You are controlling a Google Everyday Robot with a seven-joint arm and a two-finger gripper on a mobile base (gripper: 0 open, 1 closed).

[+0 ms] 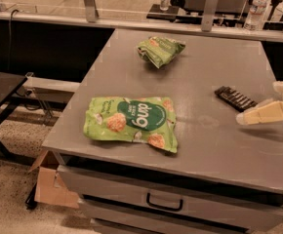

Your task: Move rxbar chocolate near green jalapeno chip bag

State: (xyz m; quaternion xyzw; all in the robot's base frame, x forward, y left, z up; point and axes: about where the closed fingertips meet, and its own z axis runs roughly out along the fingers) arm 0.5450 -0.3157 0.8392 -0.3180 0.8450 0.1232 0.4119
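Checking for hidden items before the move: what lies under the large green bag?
The large green bag lies on the grey table; anything beneath it is covered. The gripper hovers at the table's right edge, close to the rxbar chocolate.

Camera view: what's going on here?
A one-arm robot is working at a grey table. Its pincer is at the right edge, close by the rxbar chocolate, which lies flat on the table. The green jalapeno chip bag lies apart at the back, and a larger green bag lies near the front.
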